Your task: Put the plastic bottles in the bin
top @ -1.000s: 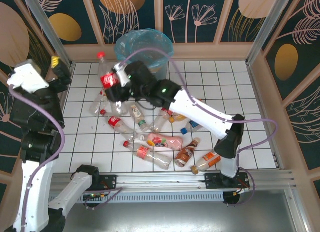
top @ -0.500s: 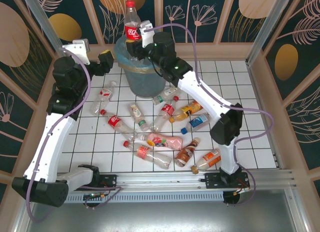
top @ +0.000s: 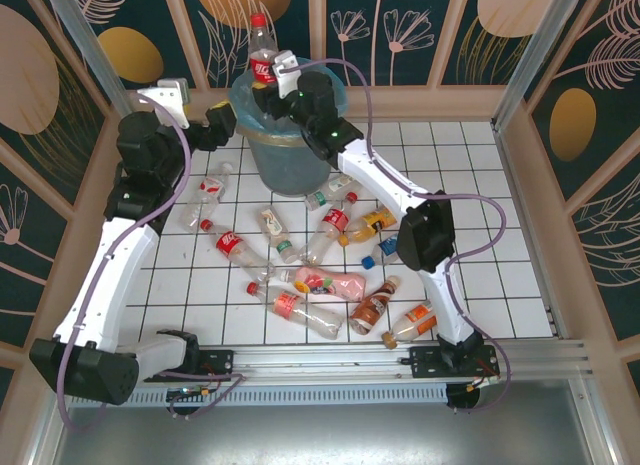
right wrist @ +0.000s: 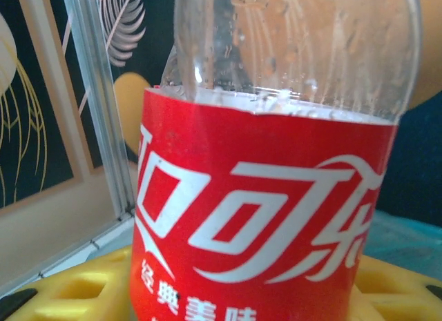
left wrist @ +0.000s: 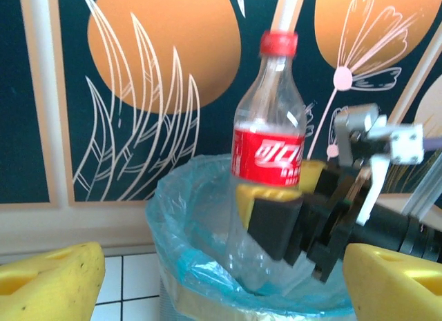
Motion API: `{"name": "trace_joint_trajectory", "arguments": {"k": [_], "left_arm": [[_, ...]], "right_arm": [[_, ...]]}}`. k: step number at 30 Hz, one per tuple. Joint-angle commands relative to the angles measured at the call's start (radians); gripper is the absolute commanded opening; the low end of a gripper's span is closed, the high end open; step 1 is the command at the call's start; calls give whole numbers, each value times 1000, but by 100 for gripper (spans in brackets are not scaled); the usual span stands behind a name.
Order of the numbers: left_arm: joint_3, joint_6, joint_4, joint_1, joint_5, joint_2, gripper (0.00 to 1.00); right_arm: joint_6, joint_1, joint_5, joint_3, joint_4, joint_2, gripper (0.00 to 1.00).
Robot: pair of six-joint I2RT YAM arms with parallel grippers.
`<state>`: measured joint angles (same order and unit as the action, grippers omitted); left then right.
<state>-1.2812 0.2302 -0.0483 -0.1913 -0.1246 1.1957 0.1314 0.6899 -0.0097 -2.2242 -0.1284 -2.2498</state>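
The right pincer [top: 270, 91] is clenched on the lower body of a red-labelled clear bottle [top: 262, 63], holding it upright, red cap up, over the bin [top: 278, 163] at the far edge of the worktop [top: 500, 245]. The left pincer [top: 216, 125] hangs released just beside the bin's left rim. Other bottles [top: 330, 283] lie scattered mid-worktop.

We lifted red-labelled bottle [top: 262, 65] off pile of bottles [top: 322, 282] in right gripper [top: 270, 93], carried it upright over bin [top: 288, 170], then dipped it slightly. We swung left gripper [top: 222, 120] in from left, to beside bin.
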Motion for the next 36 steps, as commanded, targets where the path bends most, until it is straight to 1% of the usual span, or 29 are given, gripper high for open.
{"name": "trace_joint_trajectory", "arguments": {"k": [1, 7, 8, 27, 30, 33, 36], "left_arm": [[17, 18, 42, -2, -30, 5, 89], [34, 2, 38, -2, -23, -6, 89], [36, -3, 36, -2, -19, -8, 89], [75, -20, 36, -2, 17, -42, 90], [82, -25, 29, -2, 28, -41, 90], [76, -20, 23, -2, 28, -34, 88], [65, -19, 18, -4, -14, -28, 85]], "right_arm": [[10, -22, -20, 26, -139, 11, 58], [-38, -27, -4, 26, -137, 7, 76], [-42, -26, -7, 26, -141, 11, 78], [-42, -2, -21, 7, -85, 95, 77], [-48, 4, -24, -27, -34, 113, 77], [-66, 12, -24, -87, 61, 141, 77], [-119, 15, -29, -104, 194, 205, 76]]}}
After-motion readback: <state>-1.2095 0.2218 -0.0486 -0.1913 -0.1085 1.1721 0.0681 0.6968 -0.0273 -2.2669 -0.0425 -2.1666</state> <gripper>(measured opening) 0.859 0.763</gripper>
